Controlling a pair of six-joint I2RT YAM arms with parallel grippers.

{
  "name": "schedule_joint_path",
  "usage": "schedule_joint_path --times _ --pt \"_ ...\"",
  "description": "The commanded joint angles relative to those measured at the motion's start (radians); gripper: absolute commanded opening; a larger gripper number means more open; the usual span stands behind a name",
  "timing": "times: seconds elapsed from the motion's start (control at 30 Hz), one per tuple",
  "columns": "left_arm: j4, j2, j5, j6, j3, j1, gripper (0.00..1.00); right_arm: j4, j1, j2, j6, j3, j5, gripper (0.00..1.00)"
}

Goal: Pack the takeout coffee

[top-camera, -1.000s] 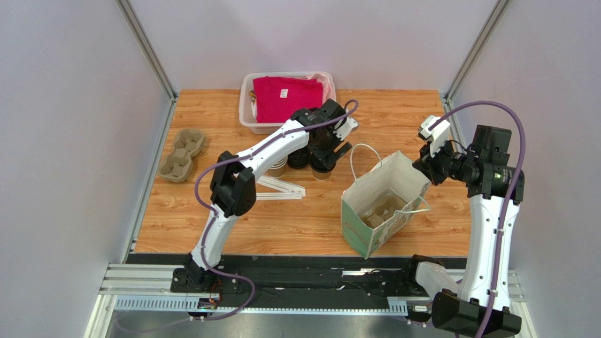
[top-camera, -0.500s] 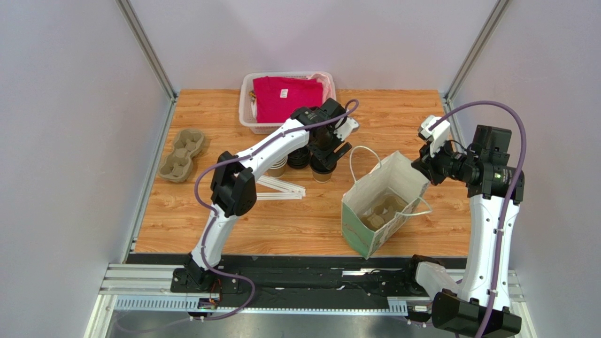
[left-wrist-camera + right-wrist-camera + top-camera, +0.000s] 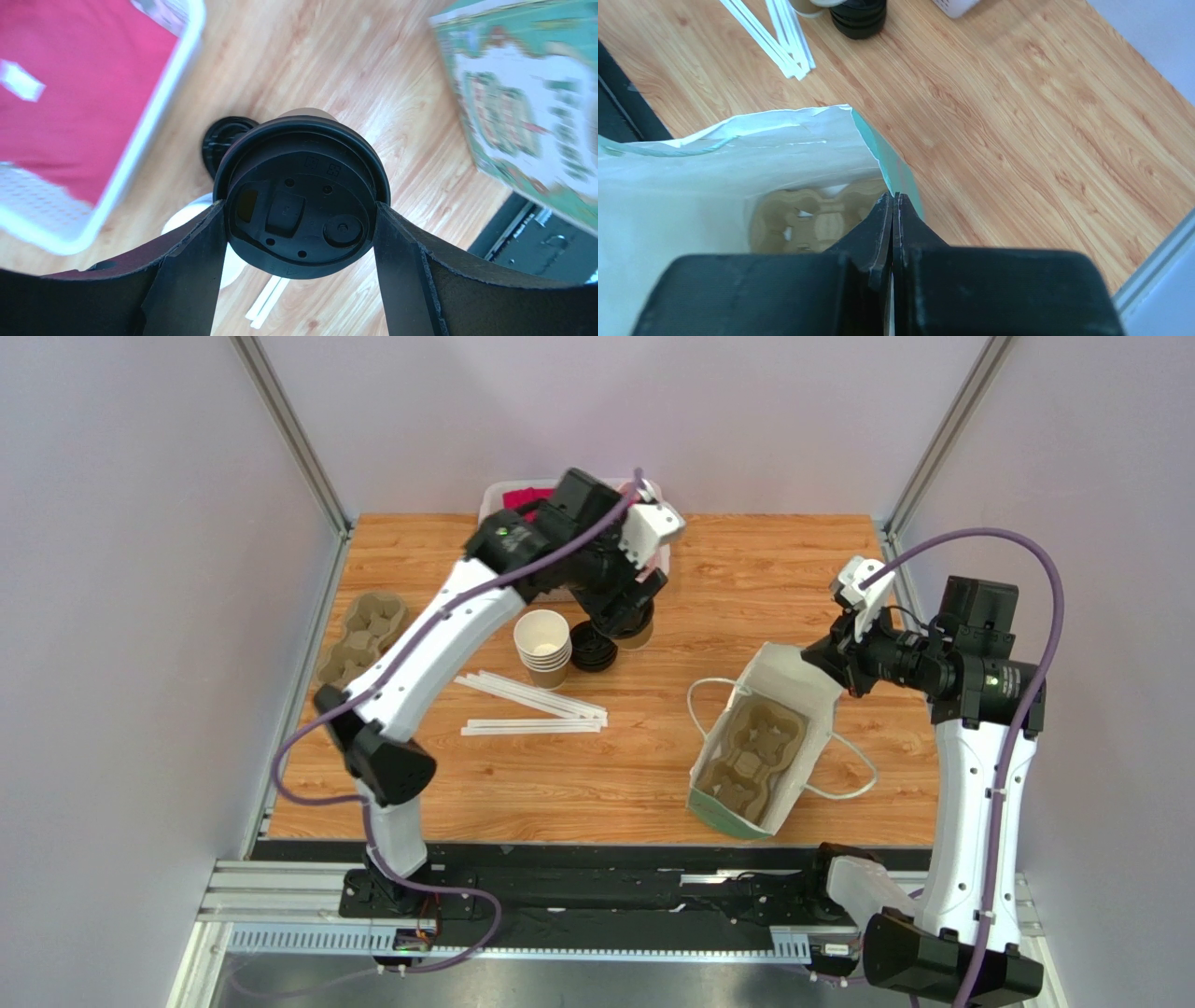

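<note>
Our left gripper point(image 3: 626, 605), jaws wide, clamps the coffee point(image 3: 302, 210) at its lid's sides, near 12 o'clock high above the counter point(image 3: 617, 777), just beside the bin point(image 3: 151, 105) holding red cloth point(image 3: 77, 77). Our right gripper point(image 3: 892, 206), fully closed, pinches the rim of the bag point(image 3: 682, 182) at 4 o'clock. A carrier point(image 3: 753, 753) lies inside.

Bright, even, diffuse light from above; shadows on the tabletop point(image 3: 659, 742) are faint and soft. The overhead view is crisp. In the left wrist view the takeout coffee point(image 3: 302, 203) is sharp, the paper bag point(image 3: 526, 119) smeared (its print unreadable).
</note>
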State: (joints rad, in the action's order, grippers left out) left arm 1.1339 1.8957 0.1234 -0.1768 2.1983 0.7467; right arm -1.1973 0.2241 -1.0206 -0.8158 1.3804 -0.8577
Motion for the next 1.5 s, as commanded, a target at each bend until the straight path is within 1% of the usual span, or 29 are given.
schedule_joint_path --times 0.0,0.1,0.23,0.33,0.37,0.43,0.47,0.57,0.6,0.63,0.7,0.73,0.87,0.93,1.13,1.3,1.4,1.47 --pt "0.043 -0.194 0.097 -0.079 0.055 -0.029 0.15 0.061 -0.049 0.004 0.056 0.077 -0.087 0.00" --pt "0.030 -0.299 0.154 -0.133 0.049 -0.026 0.12 0.085 -0.089 0.011 0.086 0.082 -0.081 0.00" --pt "0.021 -0.409 0.134 -0.245 0.022 0.028 0.07 0.081 -0.117 0.031 0.116 0.065 -0.076 0.00" --pt "-0.031 -0.472 0.098 -0.320 -0.018 0.115 0.06 0.081 -0.127 0.051 0.132 0.055 -0.075 0.00" --pt "-0.052 -0.483 0.084 -0.340 -0.029 0.178 0.06 0.081 -0.131 0.056 0.153 0.055 -0.076 0.00" --pt "-0.060 -0.504 0.044 -0.393 -0.035 0.242 0.05 0.088 -0.143 0.063 0.184 0.057 -0.078 0.00" --pt "-0.063 -0.509 0.027 -0.409 -0.051 0.308 0.05 0.088 -0.149 0.063 0.202 0.058 -0.083 0.00" --pt "-0.078 -0.521 -0.021 -0.461 -0.071 0.420 0.04 0.088 -0.187 0.071 0.231 0.065 -0.072 0.00" --pt "-0.082 -0.517 -0.053 -0.475 -0.066 0.449 0.04 0.103 -0.202 0.076 0.254 0.065 -0.040 0.00" --pt "-0.080 -0.502 -0.063 -0.499 -0.057 0.501 0.04 0.110 -0.224 0.079 0.263 0.063 -0.024 0.00" --pt "-0.080 -0.483 -0.100 -0.526 -0.019 0.554 0.03 0.126 -0.272 0.085 0.299 0.055 -0.006 0.00" --pt "-0.074 -0.462 -0.110 -0.547 -0.005 0.598 0.03 0.133 -0.290 0.093 0.314 0.054 0.006 0.00" --pt "-0.048 -0.414 -0.120 -0.567 0.034 0.684 0.03 0.168 -0.322 0.111 0.383 0.034 0.060 0.00" --pt "-0.040 -0.399 -0.166 -0.585 0.025 0.726 0.02 0.195 -0.333 0.120 0.441 0.022 0.107 0.00" --pt "-0.020 -0.353 -0.180 -0.590 0.024 0.778 0.01 0.209 -0.356 0.139 0.520 -0.007 0.197 0.00" --pt "0.032 -0.310 -0.183 -0.546 0.006 0.784 0.01 0.209 -0.358 0.154 0.584 -0.038 0.246 0.00" --pt "0.044 -0.322 -0.174 -0.512 -0.076 0.784 0.00 0.200 -0.359 0.163 0.627 -0.066 0.304 0.00" --pt "0.003 -0.354 -0.183 -0.504 -0.173 0.783 0.00 0.186 -0.359 0.156 0.650 -0.073 0.336 0.00"
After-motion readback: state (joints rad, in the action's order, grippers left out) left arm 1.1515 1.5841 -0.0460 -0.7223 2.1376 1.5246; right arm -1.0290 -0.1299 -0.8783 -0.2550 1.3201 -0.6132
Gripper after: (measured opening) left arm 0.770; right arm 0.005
